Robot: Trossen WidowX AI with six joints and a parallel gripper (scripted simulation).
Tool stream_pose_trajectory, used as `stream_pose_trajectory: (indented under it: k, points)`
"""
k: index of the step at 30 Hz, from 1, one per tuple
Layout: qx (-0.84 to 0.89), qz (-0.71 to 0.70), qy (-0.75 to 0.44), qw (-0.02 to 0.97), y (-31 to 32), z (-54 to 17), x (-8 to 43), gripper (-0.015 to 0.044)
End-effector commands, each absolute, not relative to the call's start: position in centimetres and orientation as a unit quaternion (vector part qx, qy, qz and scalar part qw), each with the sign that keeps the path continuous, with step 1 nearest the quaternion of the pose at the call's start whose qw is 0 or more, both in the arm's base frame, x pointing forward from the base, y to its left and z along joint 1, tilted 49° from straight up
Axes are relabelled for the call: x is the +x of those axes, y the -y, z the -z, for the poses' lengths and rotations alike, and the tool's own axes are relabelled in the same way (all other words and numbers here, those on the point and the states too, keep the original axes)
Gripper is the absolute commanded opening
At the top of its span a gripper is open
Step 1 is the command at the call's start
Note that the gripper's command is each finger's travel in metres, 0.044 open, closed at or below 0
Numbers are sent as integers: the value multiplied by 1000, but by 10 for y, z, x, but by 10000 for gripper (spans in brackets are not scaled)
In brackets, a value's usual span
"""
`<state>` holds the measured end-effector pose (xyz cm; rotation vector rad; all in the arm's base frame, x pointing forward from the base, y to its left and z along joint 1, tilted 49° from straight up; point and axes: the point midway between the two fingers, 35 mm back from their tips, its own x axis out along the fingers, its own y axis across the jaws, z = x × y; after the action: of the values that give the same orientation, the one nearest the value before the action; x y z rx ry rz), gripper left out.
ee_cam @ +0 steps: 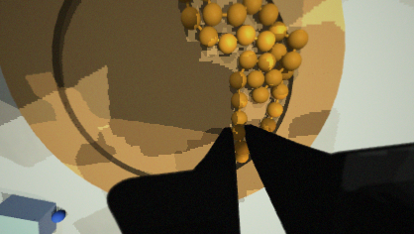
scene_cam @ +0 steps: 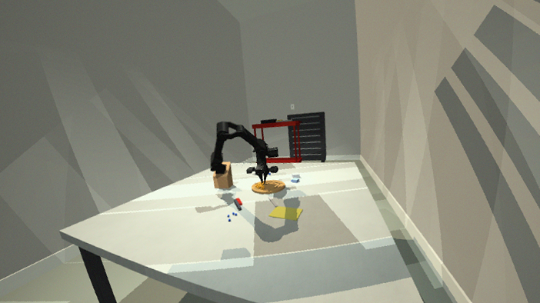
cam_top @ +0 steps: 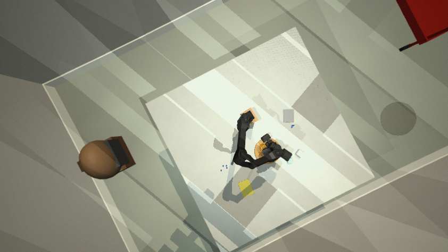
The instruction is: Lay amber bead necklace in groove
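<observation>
The round orange-brown bead board lies flat on the table, with a dark circular groove. The amber bead necklace lies bunched over one side of the board. In the wrist view the bunch covers part of the groove, with several beads inside it and a few just outside. My gripper is shut on the necklace near the groove; two strands run from the fingertips to the bunch. The arm hides part of the board in the top view.
A yellow sheet lies near the board. Small blue beads lie on the table. A red and dark tool lies near them. A pale blue block is beside the board. A grey square lies farther off.
</observation>
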<state>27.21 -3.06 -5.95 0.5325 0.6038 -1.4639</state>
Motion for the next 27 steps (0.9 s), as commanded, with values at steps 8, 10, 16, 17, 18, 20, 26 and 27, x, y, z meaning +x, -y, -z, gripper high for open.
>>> stream_pose_trajectory:
  k: [8,10,16,17,18,20,26,27]
  points:
    - [234,649,-267,672,28,57,272,0]
    - [233,649,-267,673,26,55,272,0]
    - [234,649,-267,673,21,60,276,0]
    - [234,649,-267,673,20,62,277,0]
    - [234,649,-267,673,18,64,279,0]
    - [234,649,-267,673,14,69,282,0]
    - [235,649,-267,673,3,80,289,0]
    - [235,649,-267,673,3,81,289,0]
